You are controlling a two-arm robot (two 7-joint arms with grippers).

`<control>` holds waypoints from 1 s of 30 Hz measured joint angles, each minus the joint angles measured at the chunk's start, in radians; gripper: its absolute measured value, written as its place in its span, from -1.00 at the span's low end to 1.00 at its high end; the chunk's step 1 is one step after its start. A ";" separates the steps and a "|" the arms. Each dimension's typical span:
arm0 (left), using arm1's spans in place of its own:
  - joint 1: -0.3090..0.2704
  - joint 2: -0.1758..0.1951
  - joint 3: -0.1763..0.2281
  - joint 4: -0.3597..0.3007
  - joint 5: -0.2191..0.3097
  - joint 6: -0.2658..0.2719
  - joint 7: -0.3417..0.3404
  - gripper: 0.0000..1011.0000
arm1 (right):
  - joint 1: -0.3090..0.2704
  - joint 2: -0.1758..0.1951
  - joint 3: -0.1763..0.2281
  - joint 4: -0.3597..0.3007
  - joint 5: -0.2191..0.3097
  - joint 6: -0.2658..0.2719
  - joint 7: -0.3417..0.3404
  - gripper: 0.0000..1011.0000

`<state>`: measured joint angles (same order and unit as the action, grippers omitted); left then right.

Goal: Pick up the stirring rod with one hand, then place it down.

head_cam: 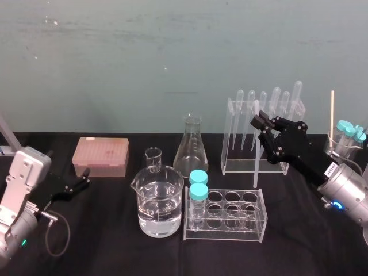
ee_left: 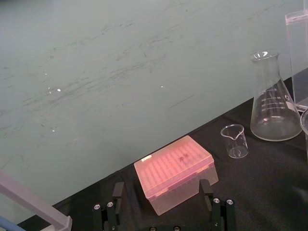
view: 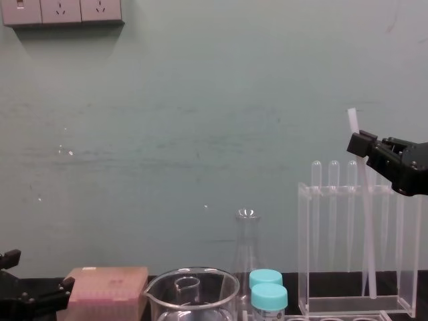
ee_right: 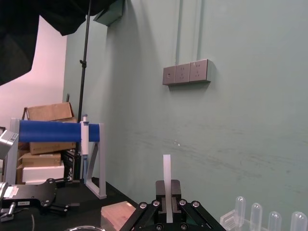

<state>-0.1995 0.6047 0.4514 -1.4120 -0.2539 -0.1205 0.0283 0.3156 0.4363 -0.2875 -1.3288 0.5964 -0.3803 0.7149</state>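
Note:
My right gripper is shut on the stirring rod, a thin translucent-white rod held near its upper end. The rod hangs almost upright just in front of the clear pipette rack. In the chest view the stirring rod leans slightly, from above the right gripper down to near the rack's base. In the right wrist view the stirring rod sticks up between the black fingers. My left gripper rests open, low at the left, and in its wrist view its fingers stand wide apart before the pink box.
On the black table stand a pink tip box, a small beaker, a large beaker of water, a conical flask and a tube rack with two blue-capped tubes. Far right, a beaker holds capped tubes.

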 joint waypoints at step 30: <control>0.000 0.000 0.000 0.000 0.000 0.000 0.000 0.98 | 0.000 0.000 0.000 0.000 0.000 0.000 0.000 -0.88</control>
<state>-0.1996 0.6047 0.4514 -1.4120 -0.2539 -0.1205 0.0283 0.3157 0.4363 -0.2875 -1.3288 0.5964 -0.3802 0.7149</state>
